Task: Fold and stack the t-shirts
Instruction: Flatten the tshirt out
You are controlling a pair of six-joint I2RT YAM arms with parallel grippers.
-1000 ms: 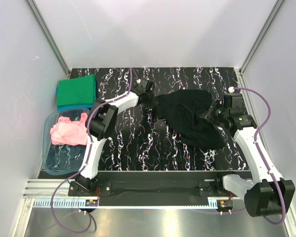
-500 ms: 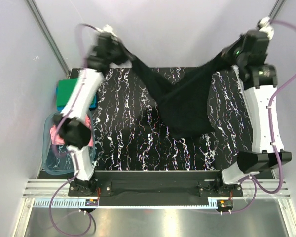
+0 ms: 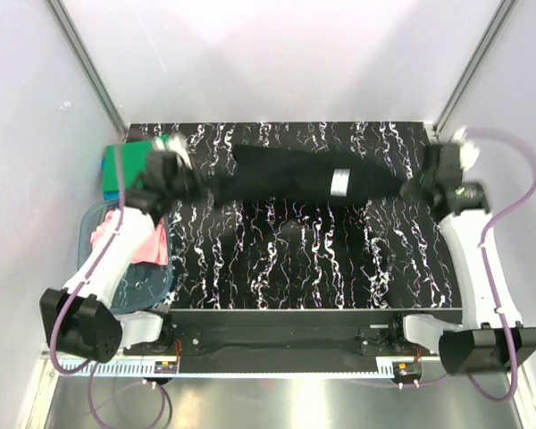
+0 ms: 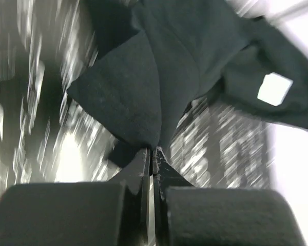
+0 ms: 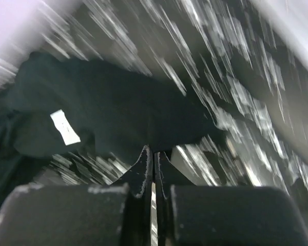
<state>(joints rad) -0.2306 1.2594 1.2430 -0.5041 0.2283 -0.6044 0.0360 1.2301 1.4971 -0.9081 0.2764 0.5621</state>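
Observation:
The black t-shirt (image 3: pixel 286 176) hangs stretched in a long band across the back of the table, its white neck label (image 3: pixel 339 183) facing up. My left gripper (image 3: pixel 201 186) is shut on the band's left end, and my right gripper (image 3: pixel 414 185) is shut on its right end. In the left wrist view the jaws (image 4: pixel 153 151) pinch a point of black cloth (image 4: pixel 143 92), with the label (image 4: pixel 274 88) off to the right. The right wrist view shows those jaws (image 5: pixel 154 149) clamped on the cloth's edge (image 5: pixel 118 107). Both wrist views are motion-blurred.
A folded green t-shirt (image 3: pixel 121 170) lies at the back left, partly behind my left arm. A pink t-shirt (image 3: pixel 103 234) sits in the clear blue-tinted tub (image 3: pixel 85 268) at the left edge. White walls and metal posts close in the black marbled table (image 3: pixel 277 259).
My left gripper shut on the black t-shirt. Both arms swung it up high, then came down and apart, pulling it from a loose heap into a stretched band.

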